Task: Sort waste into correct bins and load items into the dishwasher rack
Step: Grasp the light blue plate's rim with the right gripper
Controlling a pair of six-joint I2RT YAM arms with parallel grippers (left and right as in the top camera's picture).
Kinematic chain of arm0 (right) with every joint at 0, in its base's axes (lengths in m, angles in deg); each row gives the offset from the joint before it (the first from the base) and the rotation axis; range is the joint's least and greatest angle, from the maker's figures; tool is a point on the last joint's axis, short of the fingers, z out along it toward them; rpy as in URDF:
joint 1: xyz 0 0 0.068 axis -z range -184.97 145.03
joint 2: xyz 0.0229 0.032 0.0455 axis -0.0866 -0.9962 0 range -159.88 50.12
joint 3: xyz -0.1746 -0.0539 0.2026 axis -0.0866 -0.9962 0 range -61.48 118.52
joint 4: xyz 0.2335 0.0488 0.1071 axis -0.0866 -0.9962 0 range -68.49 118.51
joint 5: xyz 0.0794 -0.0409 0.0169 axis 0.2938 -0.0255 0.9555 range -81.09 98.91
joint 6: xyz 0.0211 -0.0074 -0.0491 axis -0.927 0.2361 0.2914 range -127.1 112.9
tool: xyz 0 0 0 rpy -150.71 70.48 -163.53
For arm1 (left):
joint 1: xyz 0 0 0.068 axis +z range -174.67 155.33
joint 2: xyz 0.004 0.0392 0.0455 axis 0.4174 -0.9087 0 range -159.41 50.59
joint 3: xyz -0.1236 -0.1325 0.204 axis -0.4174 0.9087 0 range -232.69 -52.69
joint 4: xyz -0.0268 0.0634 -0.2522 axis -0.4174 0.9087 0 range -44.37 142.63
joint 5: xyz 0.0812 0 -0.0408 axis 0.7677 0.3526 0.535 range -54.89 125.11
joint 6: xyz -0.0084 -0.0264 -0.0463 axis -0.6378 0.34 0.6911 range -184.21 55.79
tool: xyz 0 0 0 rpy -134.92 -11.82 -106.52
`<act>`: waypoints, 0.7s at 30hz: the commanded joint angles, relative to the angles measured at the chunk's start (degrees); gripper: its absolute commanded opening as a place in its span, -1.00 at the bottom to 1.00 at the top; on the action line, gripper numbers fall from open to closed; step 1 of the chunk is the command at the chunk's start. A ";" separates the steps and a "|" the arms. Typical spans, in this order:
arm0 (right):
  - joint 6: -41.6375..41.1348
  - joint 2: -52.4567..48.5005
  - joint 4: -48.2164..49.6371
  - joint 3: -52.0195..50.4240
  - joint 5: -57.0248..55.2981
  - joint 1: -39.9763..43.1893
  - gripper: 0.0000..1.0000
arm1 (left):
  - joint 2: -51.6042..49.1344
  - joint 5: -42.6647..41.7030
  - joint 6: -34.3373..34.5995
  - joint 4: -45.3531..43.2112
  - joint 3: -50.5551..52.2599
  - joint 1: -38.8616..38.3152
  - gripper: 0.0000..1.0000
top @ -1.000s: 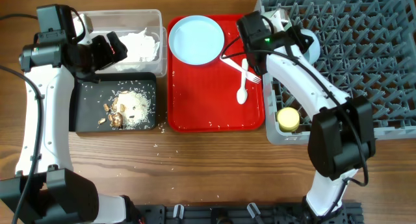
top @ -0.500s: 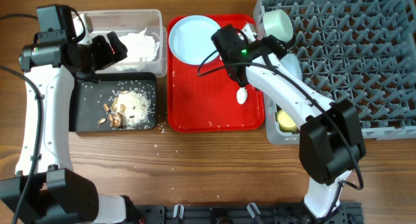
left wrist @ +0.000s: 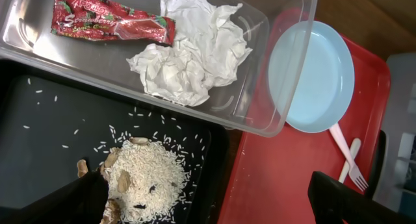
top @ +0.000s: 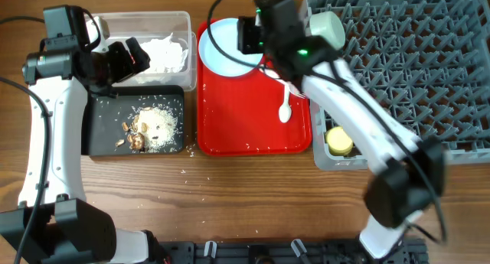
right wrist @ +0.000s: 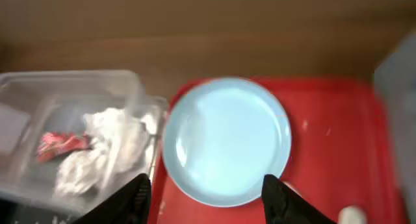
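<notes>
A round pale blue plate (top: 226,48) (right wrist: 226,139) lies at the back of the red serving tray (top: 245,118). My right gripper (top: 246,36) (right wrist: 211,201) hovers over it, open and empty, with one finger to each side of the plate's near rim. A white fork and spoon (top: 285,102) lie on the tray's right side. The pale green bowl (top: 325,27) and the yellow cup (top: 339,140) stand in the grey dishwasher rack (top: 413,73). The clear tub (left wrist: 286,113) holds the red wrapper (left wrist: 110,23) and the white tissue (left wrist: 188,52). My left gripper (top: 129,57) (left wrist: 218,204) hangs open over the black tray (left wrist: 39,139), which holds rice and scraps (left wrist: 146,175).
The clear tub (top: 145,23) and black tray (top: 103,126) sit one behind the other left of the red tray. A few crumbs lie on the wooden table (top: 184,172) in front. My right arm stretches across the rack's left edge.
My right gripper left the rack, opened, and swung left over the plate. The left arm has not moved.
</notes>
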 commanded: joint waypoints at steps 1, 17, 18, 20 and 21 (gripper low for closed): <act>-15.41 -10.73 1.81 -1.22 1.53 0.04 0.09 | 0.81 -0.04 -0.70 -0.13 -0.15 0.11 1.00; -20.85 -22.14 0.17 -1.22 0.98 0.24 -0.76 | 0.81 -0.07 -0.70 -0.13 -0.15 0.11 1.00; -20.85 -22.12 0.04 -1.22 0.98 0.33 -0.80 | 0.81 -0.04 -0.68 -0.13 -0.15 0.11 1.00; -20.83 -21.81 -0.07 -1.20 1.55 0.68 -0.91 | 0.81 -0.07 -0.70 -0.13 -0.15 0.11 1.00; -20.72 -21.31 -0.07 -1.20 2.08 0.92 -0.91 | 0.79 -0.04 -0.70 -0.13 -0.15 0.11 1.00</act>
